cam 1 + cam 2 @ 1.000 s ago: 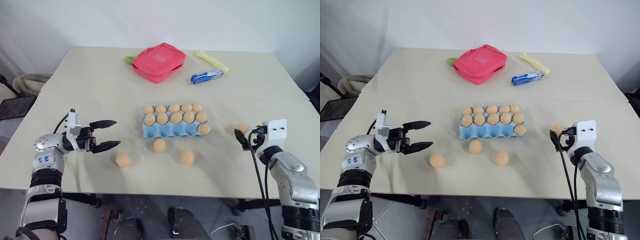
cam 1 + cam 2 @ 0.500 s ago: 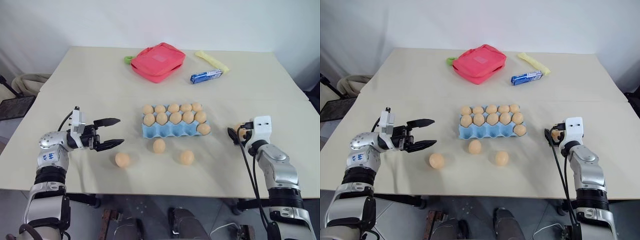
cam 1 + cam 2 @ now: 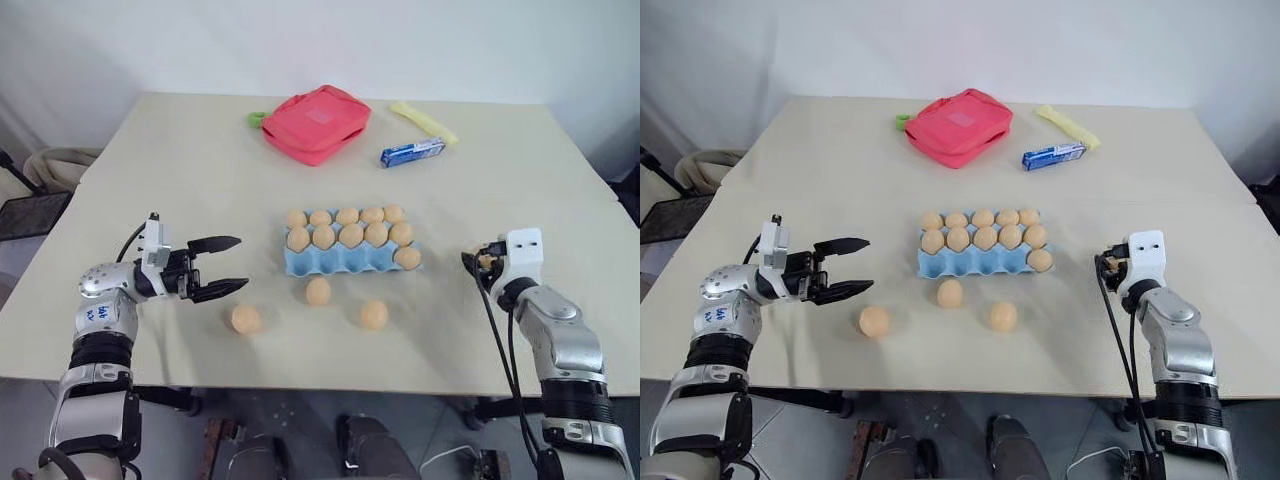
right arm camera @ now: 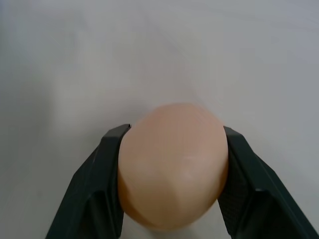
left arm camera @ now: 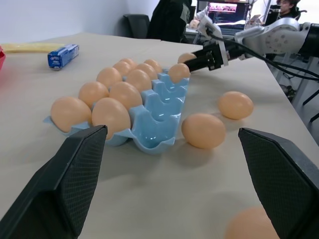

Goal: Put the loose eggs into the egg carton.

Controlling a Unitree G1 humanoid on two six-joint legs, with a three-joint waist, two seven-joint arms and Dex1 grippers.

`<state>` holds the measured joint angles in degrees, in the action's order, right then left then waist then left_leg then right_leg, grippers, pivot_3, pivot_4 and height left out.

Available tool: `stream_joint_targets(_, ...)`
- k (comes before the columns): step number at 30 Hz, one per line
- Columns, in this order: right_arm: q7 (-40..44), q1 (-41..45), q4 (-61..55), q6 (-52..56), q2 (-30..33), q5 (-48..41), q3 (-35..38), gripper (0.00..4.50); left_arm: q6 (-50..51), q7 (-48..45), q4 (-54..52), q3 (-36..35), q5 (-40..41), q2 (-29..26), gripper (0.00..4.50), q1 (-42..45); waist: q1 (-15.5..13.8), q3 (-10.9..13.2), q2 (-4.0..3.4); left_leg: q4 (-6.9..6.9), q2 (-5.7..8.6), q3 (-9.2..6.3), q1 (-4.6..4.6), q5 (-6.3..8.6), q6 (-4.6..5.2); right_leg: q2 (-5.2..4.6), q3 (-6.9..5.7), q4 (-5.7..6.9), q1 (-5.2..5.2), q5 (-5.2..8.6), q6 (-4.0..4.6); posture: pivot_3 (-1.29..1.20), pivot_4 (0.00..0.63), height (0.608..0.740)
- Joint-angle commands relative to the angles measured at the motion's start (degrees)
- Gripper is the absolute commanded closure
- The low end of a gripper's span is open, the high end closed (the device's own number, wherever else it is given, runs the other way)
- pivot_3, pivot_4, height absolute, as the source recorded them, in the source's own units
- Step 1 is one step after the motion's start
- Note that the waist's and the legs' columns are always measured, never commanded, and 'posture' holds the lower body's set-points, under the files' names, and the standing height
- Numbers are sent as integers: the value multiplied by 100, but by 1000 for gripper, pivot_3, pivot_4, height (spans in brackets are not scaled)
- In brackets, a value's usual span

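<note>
Right wrist view shows an egg [image 4: 172,164] pinched between the right gripper [image 3: 1114,262]'s fingers, right of the egg carton [image 3: 980,258], where too hard a squeeze could crack it; left gripper [image 3: 845,268] gapes empty.

My table [image 3: 180,170] is big and pale cream. In the middle sits the light blue egg carton [image 3: 340,262]. Three loose eggs [image 3: 318,291] lie in front of it, close to my side. Far back lies a red zip pouch [image 3: 316,122], a blue wrapped packet [image 3: 413,152] and a long yellow thing [image 3: 425,121].
</note>
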<state>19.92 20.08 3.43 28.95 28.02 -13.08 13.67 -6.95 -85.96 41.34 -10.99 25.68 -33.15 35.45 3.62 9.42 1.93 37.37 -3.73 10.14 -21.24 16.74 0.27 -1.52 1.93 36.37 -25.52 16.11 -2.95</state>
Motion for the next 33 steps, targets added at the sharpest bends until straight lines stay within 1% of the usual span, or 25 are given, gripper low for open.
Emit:
stream_joint_targets(1, 56, 116, -1284, 776, 74, -377, -78, 2442, -83, -219, -23, -10, 51, 24, 0, 124, 2, 0, 1, -1, -2, -1, 1, 1, 0, 2, -2, 2, 0, 0, 0, 0, 150, 740)
stream_joint_targets(4, -22, 224, -2205, 1459, -118, -644, -376, 2442, -133, -245, -8, 12, 41, 70, 0, 151, 5, 0, 1, -4, -5, -7, 2, 4, 5, 5, -4, 7, -3, 3, 5, 0, 150, 740)
stream_joint_targets(7, -142, 378, -2586, 1846, -320, -713, -659, 2442, -186, -236, 34, 33, 21, 110, 0, 181, -11, 0, 1, -6, -6, -13, 2, 5, 7, 7, -8, 15, -5, 7, 12, 0, 150, 740)
stream_joint_targets(11, -229, 714, -2712, 2028, -679, -666, -1255, 2442, -416, -156, 240, 66, -63, 204, 0, 299, -28, -1, 1, -1, 0, -13, -3, 8, 20, 0, -11, 12, -6, 7, 13, 0, 150, 740)
stream_joint_targets(16, -260, 818, -2436, 1881, -923, -463, -1696, 2442, -672, -68, 512, 93, -183, 300, 0, 414, -32, -1, 2, -1, 1, -12, -10, 13, 26, -1, -15, 2, -7, 7, 13, 0, 150, 740)
stream_joint_targets(21, -262, 806, -2198, 1768, -1028, -350, -1814, 2442, -838, -9, 604, 115, -276, 364, 0, 428, -32, -1, 2, -2, -1, -12, -25, 13, 23, 0, -20, -15, -13, 7, 11, 0, 150, 740)
stream_joint_targets(27, -233, 705, -2107, 1690, -978, -201, -1824, 2442, -1022, 93, 664, 80, -376, 397, 0, 380, -29, -1, 2, -4, -2, -11, -27, 14, 22, 2, -21, -22, -14, 6, 10, 0, 150, 740)
stream_joint_targets(33, -205, 592, -2098, 1690, -984, -96, -1826, 2442, -927, 132, 296, 41, -317, 282, 0, 144, -16, -1, 2, -5, -2, -11, -27, 15, 21, 2, -20, -23, -14, 6, 10, 0, 150, 740)
